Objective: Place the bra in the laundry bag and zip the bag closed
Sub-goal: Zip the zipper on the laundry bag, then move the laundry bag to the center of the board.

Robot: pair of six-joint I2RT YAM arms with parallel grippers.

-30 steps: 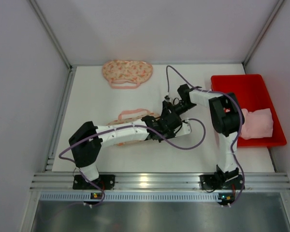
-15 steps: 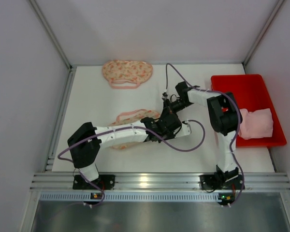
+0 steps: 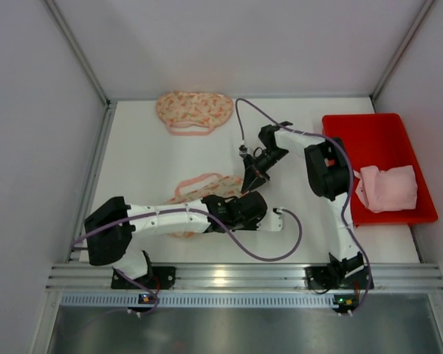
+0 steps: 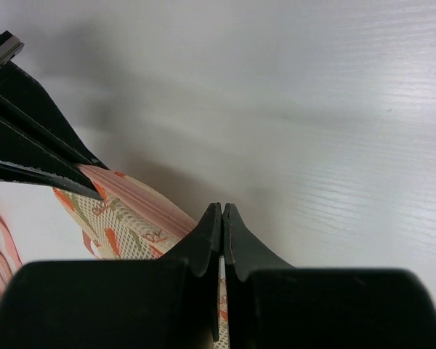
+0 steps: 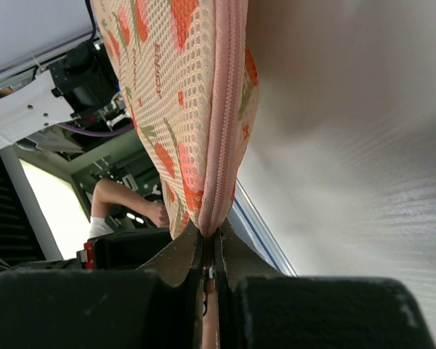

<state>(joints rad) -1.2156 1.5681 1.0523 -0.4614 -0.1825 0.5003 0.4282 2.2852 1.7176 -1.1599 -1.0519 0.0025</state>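
Note:
The floral mesh laundry bag [image 3: 196,184] lies mid-table, partly under my left arm. My left gripper [image 3: 244,208] sits at its right end. In the left wrist view that gripper [image 4: 222,207] is shut, with the bag's mesh [image 4: 123,218] showing in the slit behind the tips. My right gripper [image 3: 250,178] reaches in from the far side. Its wrist view shows it [image 5: 209,231] shut on the end of the pink zipper [image 5: 225,109], the bag [image 5: 167,94] stretching away from it. The bra is hidden.
A second floral mesh bag [image 3: 194,110] lies at the back of the table. A red bin [image 3: 354,129] at the right holds a pink cloth [image 3: 390,188]. Purple cables loop beside both arms. White walls enclose the table.
My right gripper has shut on the bag's zipper end. My left arm has drawn back toward the near edge, staying shut.

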